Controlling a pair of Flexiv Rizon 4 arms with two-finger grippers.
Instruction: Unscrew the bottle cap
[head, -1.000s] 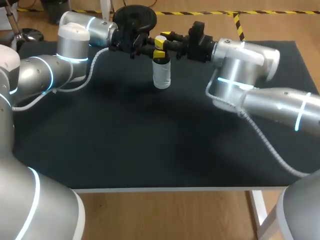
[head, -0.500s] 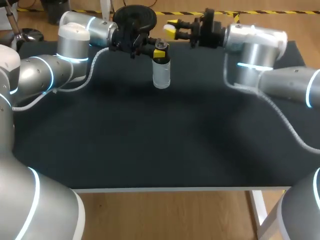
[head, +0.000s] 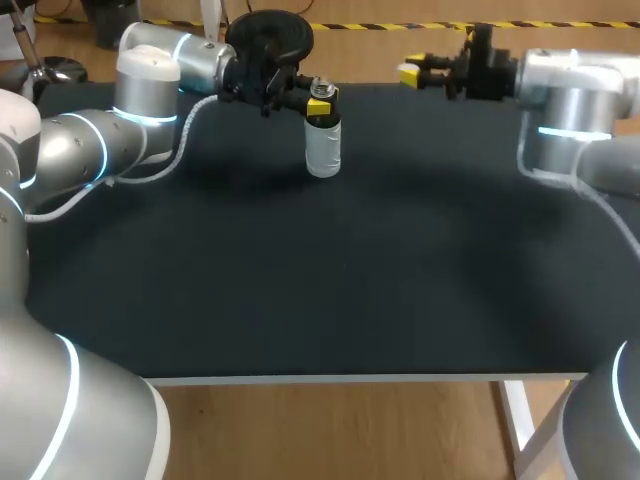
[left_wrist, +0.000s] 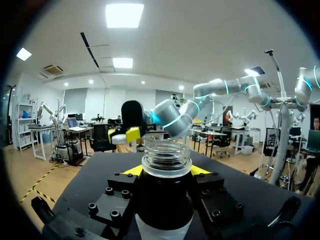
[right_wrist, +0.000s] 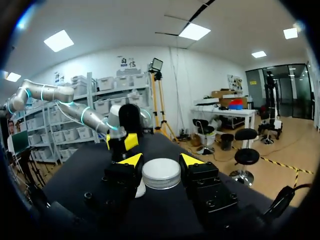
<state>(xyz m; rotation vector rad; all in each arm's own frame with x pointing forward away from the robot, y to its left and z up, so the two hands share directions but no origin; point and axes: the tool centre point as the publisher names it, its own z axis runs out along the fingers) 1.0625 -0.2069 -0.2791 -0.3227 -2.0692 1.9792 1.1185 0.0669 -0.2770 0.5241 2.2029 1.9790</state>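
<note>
The bottle stands upright on the black table in the upper middle of the head view. The left gripper is clamped on it just under the neck, one yellow tip on either side. That hold looks meant to brace it: a grip high on the body keeps the bottle from turning or tipping while the top is worked. The left wrist view shows the bottle between its own fingers, with the threaded mouth bare and open (no lid on it at all).

The cap, a flat white disc, sits pinched between the fingers of the right gripper, which grasps it by its rim from two sides. In the head view that gripper is in the upper right of the frame, well apart from the bottle and above the table's far edge. Holding the cap by the rim, flat side outward, suits a twisting grip, and its distance from the bottle suggests it is being kept out of the way.

Judged from this, the unscrewing itself is done, and what remains is probably only setting the cap down.
</note>
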